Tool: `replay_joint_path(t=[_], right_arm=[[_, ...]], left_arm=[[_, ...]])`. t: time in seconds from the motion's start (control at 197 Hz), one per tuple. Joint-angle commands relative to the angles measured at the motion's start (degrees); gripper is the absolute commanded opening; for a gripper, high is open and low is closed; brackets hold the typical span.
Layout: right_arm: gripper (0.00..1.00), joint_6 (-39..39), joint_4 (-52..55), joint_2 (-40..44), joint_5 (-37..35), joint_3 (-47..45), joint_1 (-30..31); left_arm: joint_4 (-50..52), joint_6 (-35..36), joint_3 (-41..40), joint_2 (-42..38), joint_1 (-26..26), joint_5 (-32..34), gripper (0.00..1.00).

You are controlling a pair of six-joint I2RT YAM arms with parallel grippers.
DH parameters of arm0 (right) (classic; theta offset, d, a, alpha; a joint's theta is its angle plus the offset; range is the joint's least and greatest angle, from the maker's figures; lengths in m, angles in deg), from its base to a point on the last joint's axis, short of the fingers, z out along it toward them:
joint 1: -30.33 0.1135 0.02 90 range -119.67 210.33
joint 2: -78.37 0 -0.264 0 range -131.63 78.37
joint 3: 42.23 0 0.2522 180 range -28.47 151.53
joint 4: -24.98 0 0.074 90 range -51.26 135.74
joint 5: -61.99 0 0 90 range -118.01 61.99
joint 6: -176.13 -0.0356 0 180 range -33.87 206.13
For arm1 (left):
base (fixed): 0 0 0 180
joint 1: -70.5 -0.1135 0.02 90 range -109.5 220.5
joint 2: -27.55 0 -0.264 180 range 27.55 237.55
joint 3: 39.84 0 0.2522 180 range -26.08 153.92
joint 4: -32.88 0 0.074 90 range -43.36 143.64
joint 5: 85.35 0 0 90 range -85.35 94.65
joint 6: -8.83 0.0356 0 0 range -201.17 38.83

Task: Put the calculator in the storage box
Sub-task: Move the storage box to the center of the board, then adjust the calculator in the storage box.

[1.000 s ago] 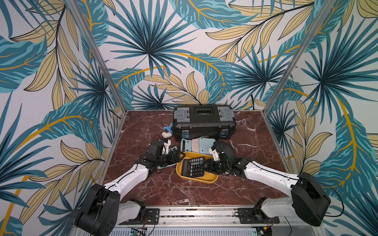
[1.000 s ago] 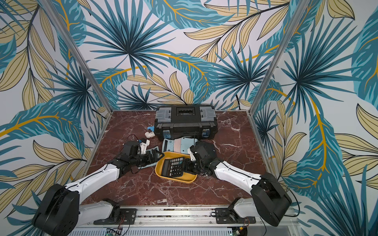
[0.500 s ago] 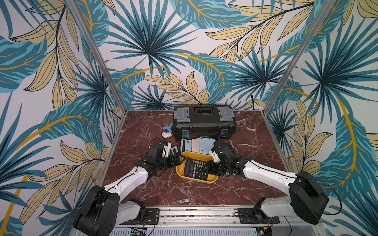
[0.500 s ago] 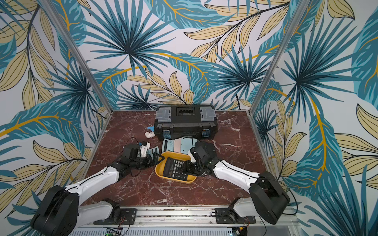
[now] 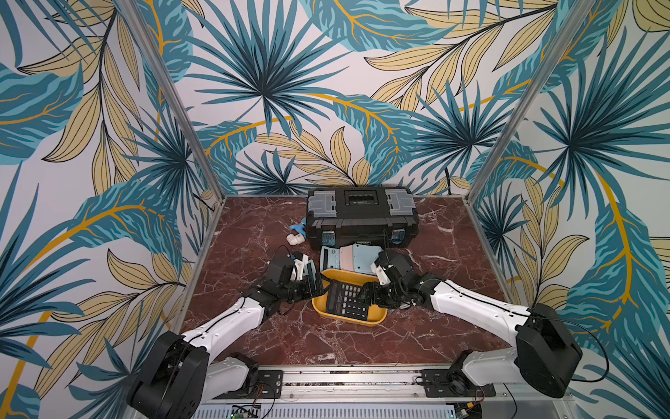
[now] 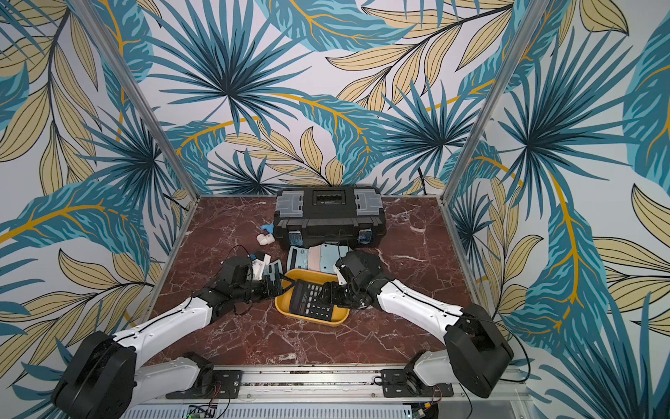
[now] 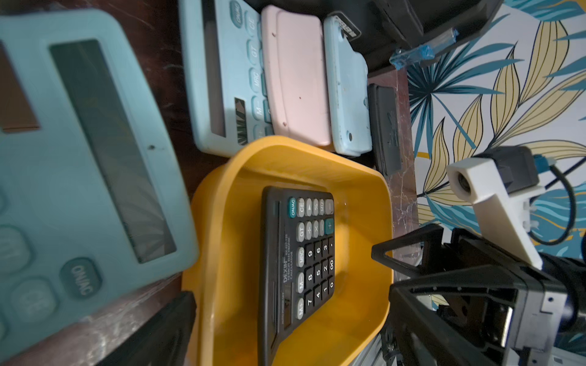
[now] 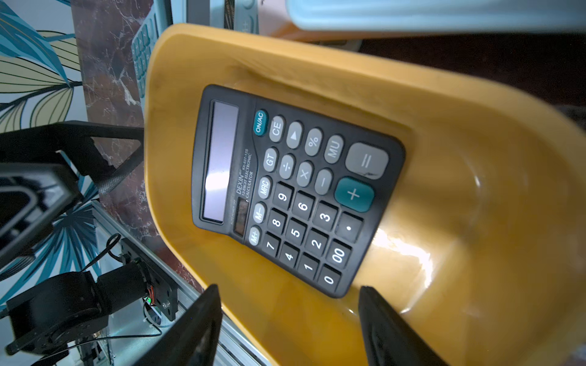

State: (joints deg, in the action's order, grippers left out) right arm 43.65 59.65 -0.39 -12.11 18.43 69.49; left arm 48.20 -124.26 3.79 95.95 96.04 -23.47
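While both arms are reaching low across the marble table [image 5: 362, 348] toward each other, the right gripper [image 5: 363, 294] is hovering at the right side of the yellow tray [image 5: 366, 321]. Its fingers [image 8: 196, 323] are standing apart and gripping nothing, with the tips just short of a corner of the black calculator [image 5: 344, 301]. That calculator is lying face up inside the tray. The left gripper [image 6: 279, 284] is hanging beside the tray's left rim, close over a teal calculator [image 7: 79, 158], with its jaws spread wide and empty. The black calculator's face is showing "DEXIN", "12-DIGIT ELECTRONIC CALCULATOR" and keys marked ON/AC, CE, MU, GT, MRC, M-, M+.
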Motion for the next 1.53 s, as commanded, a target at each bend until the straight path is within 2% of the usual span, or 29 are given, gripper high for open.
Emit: replay_joint_path(t=[0.0,0.468,0.544,0.681,0.88,0.991,1.093,1.286,1.52], right_arm=[[0.76,2.8,5.3,0.6,-2.9,1.1,0.3],[0.76,5.9,10.6,0.1,-8.3,2.1,0.2],[0.76,6.1,11.1,-0.2,-9.3,2.1,0.3],[0.76,6.1,11.1,-1.6,-9.3,2.2,0.2],[0.76,6.0,9.7,-3.8,-8.3,2.2,0.3],[0.76,5.6,8.3,-5.2,-7.3,2.4,0.2],[0.76,5.2,6.5,-7.2,-6.2,2.5,0.7],[0.76,4.2,3.6,-10.1,-4.8,3.1,1.6],[0.76,3.4,1.4,-11.6,-2.9,4.3,2.5]], left_arm=[[0.3,-0.9,0.0,-1.4,3.0,1.2,1.00],[1.4,-6.3,-3.1,-8.7,12.9,5.4,1.00],[2.6,-6.2,-3.8,-9.6,13.2,6.2,1.00],[8.0,-4.1,-4.2,-11.6,13.0,11.6,1.00],[11.5,-2.3,-3.5,-14.7,10.4,16.4,1.00],[13.2,-0.3,-2.1,-15.9,6.7,19.0,1.00],[16.7,1.7,0.4,-15.8,2.4,19.0,1.00],[16.6,3.4,1.6,-14.0,-3.4,18.4,1.00],[14.9,3.9,1.2,-10.6,-6.3,17.2,1.00]])
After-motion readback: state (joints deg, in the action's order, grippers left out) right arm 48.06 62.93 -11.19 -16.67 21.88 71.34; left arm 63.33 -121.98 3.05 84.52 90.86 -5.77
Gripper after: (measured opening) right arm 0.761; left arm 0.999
